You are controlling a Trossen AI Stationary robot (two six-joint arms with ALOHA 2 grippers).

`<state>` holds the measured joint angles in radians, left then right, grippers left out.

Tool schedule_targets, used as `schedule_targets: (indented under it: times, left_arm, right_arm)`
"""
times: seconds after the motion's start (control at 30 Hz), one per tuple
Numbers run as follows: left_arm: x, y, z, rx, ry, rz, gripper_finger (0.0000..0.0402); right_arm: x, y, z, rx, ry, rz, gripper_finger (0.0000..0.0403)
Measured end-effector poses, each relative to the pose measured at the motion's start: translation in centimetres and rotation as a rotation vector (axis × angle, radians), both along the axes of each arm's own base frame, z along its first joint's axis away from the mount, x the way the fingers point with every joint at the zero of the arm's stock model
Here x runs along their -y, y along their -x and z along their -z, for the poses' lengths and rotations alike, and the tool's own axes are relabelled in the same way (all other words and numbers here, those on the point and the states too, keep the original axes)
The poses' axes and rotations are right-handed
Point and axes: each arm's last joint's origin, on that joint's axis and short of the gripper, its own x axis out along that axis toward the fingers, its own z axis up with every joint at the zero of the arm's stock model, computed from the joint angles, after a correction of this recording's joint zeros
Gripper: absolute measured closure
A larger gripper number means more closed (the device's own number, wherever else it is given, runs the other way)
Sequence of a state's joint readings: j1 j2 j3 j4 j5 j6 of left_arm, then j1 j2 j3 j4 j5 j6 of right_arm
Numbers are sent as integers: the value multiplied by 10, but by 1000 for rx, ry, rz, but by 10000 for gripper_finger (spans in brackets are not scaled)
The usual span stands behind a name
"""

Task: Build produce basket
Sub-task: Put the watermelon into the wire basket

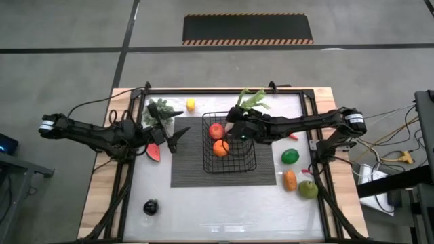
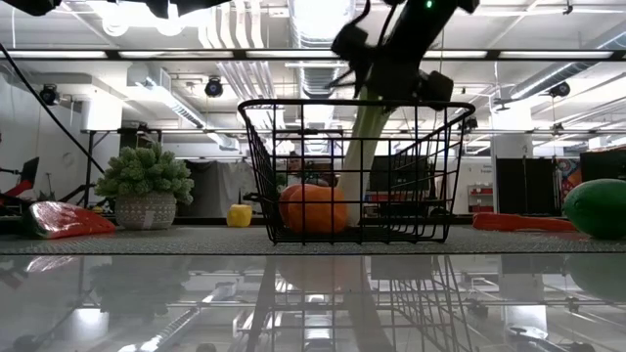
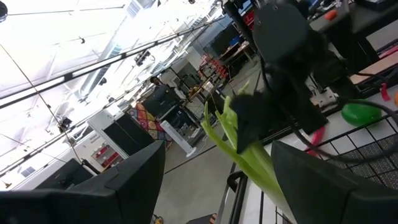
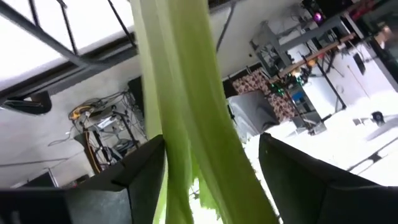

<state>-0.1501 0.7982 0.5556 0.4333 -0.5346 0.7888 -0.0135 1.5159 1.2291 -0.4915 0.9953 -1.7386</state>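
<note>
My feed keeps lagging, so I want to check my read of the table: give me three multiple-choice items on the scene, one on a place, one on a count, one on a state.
1. Where is the dark round piece?
A. In the basket
B. On the table's near-left part, apart from the rest
C. Beside the green pear

2. How many round fruits lie in the basket?
A. Two
B. Four
C. None

3. What is the right gripper doing?
A. Hanging open over the mat
B. Shut on the leek at the basket
C. Resting on the table edge

Answers:
1 B: the high view shows it alone near the front-left corner.
2 A: a red piece and an orange piece sit inside the mesh.
3 B: the right wrist view shows the stalk between its fingers, and the low view shows the stalk reaching down into the basket.
</note>
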Motion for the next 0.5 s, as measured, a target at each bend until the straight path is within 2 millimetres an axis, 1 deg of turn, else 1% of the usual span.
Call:
schedule_targets:
  times: [0.17,0.33,0.5]
  left_arm:
    - [0,0,0,2,5,1,127]
    - [0,0,0,12,22,4,127]
    - [0,0,-1,25,49,10,127]
  right_arm:
    - [0,9,-24,77,2,1,158]
    - [0,21,-45,141,46,38,157]
    - [-7,37,-68,218,63,38,156]
